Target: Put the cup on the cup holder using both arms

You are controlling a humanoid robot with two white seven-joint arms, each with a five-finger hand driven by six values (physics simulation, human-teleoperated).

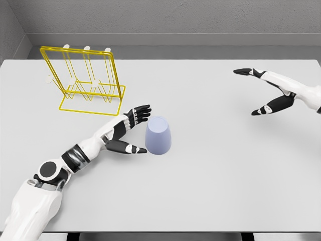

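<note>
Here the lavender cup stands upside down mid-table, right of and nearer than the yellow cup holder. The left hand flanks the cup's left side, fingers spread, apparently not gripping it. The right hand hovers far right of the cup, fingers splayed.

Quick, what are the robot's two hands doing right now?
Left hand: open, fingers spread beside the cup, not gripping it.
Right hand: open, holding nothing, over the table.

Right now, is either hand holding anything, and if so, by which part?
Nothing is held. The left hand is open beside the cup, not closed on it; the right hand is open, far off.
</note>
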